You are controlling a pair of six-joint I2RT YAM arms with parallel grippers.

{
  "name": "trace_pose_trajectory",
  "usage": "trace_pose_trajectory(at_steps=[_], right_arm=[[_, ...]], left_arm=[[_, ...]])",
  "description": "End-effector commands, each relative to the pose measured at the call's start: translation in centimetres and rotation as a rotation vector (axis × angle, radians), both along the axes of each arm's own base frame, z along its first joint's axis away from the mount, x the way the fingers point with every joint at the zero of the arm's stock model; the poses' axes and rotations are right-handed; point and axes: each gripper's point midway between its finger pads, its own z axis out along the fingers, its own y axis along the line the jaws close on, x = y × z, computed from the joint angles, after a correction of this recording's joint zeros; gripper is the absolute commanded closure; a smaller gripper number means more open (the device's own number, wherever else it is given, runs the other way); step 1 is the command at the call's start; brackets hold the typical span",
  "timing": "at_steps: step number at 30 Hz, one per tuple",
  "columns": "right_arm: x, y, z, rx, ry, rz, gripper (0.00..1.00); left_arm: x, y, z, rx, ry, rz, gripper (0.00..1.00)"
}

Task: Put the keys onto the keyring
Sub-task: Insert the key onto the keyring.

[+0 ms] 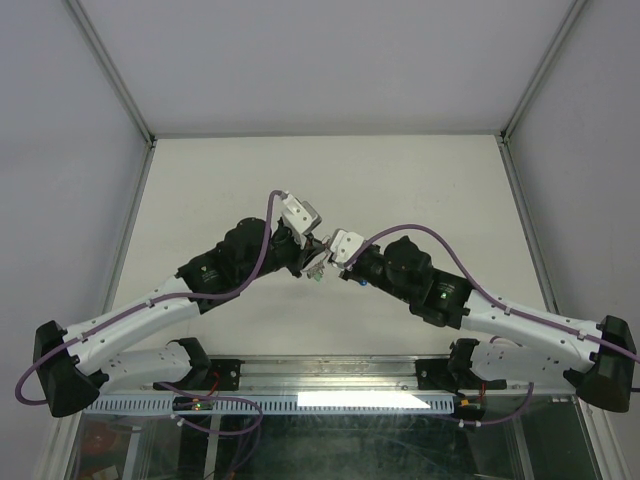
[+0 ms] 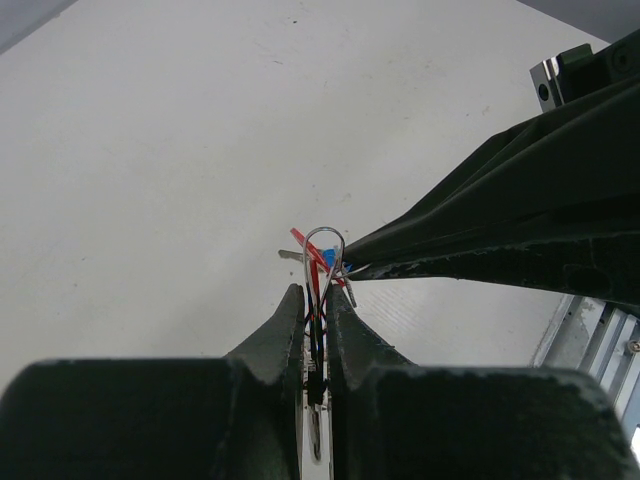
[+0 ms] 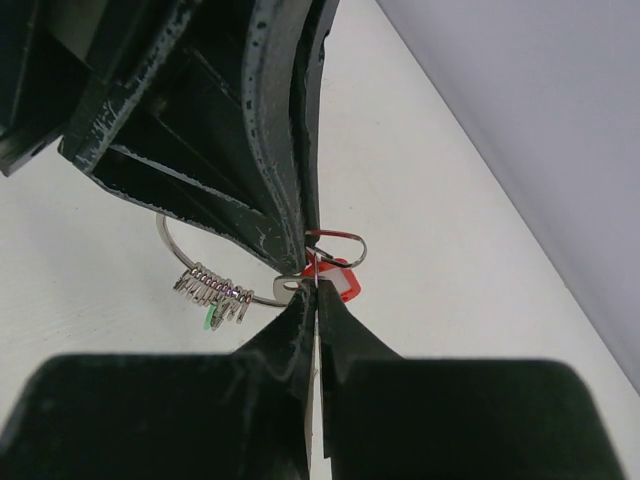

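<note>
A white counter (image 1: pixel 250 180) is enclosed by pale grey walls (image 1: pixel 300 60), and both arms are brought together over its middle.

The keyring (image 3: pixel 170 240) is seen as a thin silver wire hoop held above the counter between the two arms. A tight row of plain metal pieces (image 3: pixel 215 288) is bunched on its lower arc, and the green key (image 3: pixel 211 321) is hung just beneath them. The red key (image 3: pixel 338 283) is found on the other side of the hoop, just beside the fingertips. A small blue key (image 2: pixel 329 258) is glimpsed close against the wire in the left wrist view.

The left hand (image 2: pixel 316 292) is pressed almost together, only a narrow slit being left, and the keyring's wire is clamped in that slit with a loop standing out past the tips. The right hand (image 3: pixel 316 297) is squeezed fully together. What looks like the red key is pinched there, its head to one side and a silver blade to the other, right against the wire.
</note>
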Motion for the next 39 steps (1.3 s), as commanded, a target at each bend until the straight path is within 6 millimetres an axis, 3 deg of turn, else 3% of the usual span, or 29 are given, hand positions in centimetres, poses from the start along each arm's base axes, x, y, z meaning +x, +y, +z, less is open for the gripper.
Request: trace_pose_trajectory(at_steps=[1, 39], right_arm=[[0.5, 0.6, 4.5, 0.11, -0.07, -0.016, 1.0], [1.2, 0.5, 5.9, 0.202, 0.002, -0.102, 1.0]], left_arm=[[0.3, -0.8, 3.9, -0.094, -0.059, 0.003, 1.0], [0.5, -1.6, 2.3, -0.04, -0.023, 0.004, 1.0]])
